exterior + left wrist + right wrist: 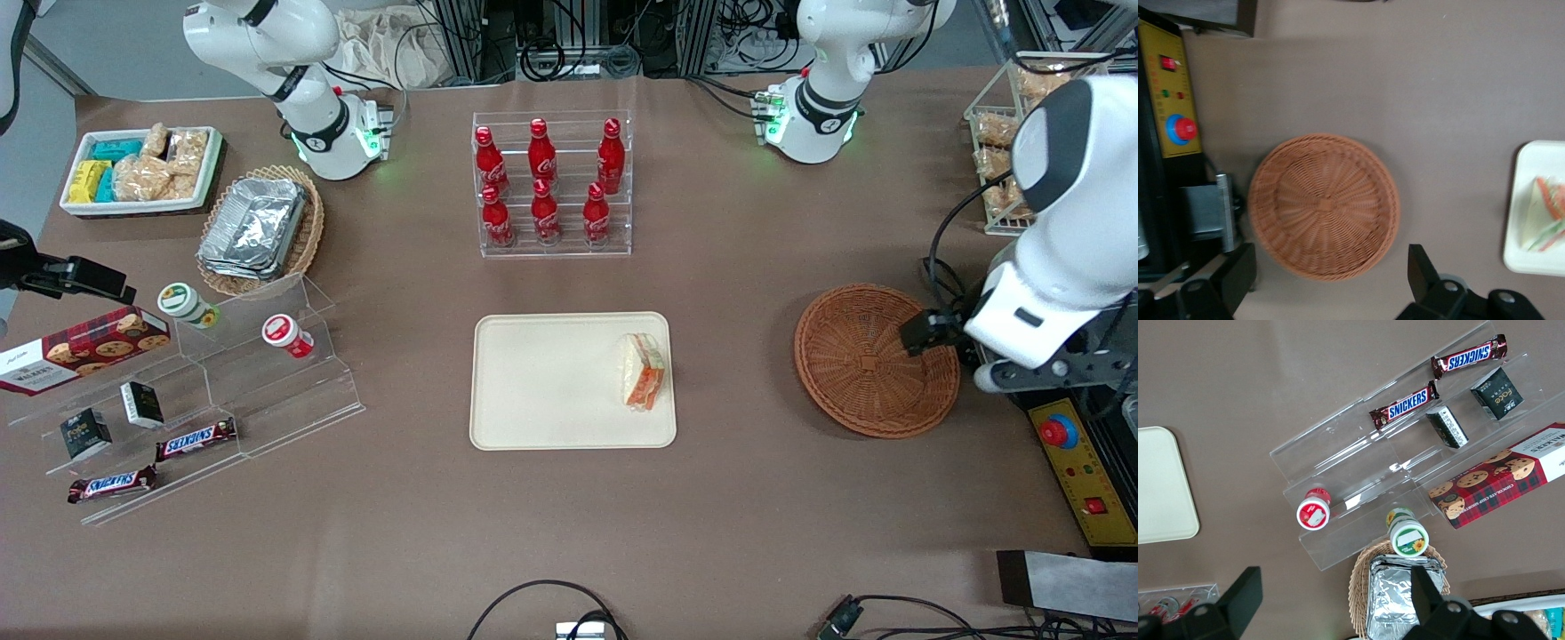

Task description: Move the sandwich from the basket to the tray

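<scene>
Sandwich (643, 372) already lies on the tray (551, 391), near the tray edge facing the wicker basket (867, 378), long axis along that edge. Basket empty. Left gripper (1328, 283) hangs above the basket's working-arm-end rim, fingers spread, gripping nothing. Sandwich sits toward the parked arm's end from the gripper, well apart. Placement looks done; likely only retreat remains.

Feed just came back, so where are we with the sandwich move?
It looks done: the sandwich lies on the tray, at its edge nearest the basket, which holds nothing. The gripper hangs above the basket, open and holding nothing. Nothing looks left except perhaps parking the arm.
</scene>
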You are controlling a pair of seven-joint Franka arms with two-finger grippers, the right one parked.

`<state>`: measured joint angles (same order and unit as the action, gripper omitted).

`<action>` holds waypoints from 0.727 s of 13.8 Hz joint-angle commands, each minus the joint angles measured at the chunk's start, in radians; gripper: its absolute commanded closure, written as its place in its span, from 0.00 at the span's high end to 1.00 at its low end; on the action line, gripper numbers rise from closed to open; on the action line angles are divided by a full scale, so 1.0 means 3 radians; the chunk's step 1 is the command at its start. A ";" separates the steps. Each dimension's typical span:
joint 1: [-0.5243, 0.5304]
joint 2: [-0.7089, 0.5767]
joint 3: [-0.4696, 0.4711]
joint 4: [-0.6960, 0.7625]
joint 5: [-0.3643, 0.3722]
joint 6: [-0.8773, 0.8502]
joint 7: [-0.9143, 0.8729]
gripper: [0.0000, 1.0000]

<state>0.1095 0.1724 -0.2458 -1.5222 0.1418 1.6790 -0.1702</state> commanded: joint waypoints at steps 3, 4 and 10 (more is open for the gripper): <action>-0.0068 -0.0523 0.0364 -0.0141 -0.0069 -0.0426 0.0873 1.00; -0.0078 -0.0605 0.0400 -0.0141 -0.0069 -0.0463 0.0884 1.00; -0.0084 -0.0825 0.0451 -0.0141 -0.0334 -0.0601 0.0864 1.00</action>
<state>0.0968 -0.0433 -0.1262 -1.5387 0.0606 1.5108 0.0815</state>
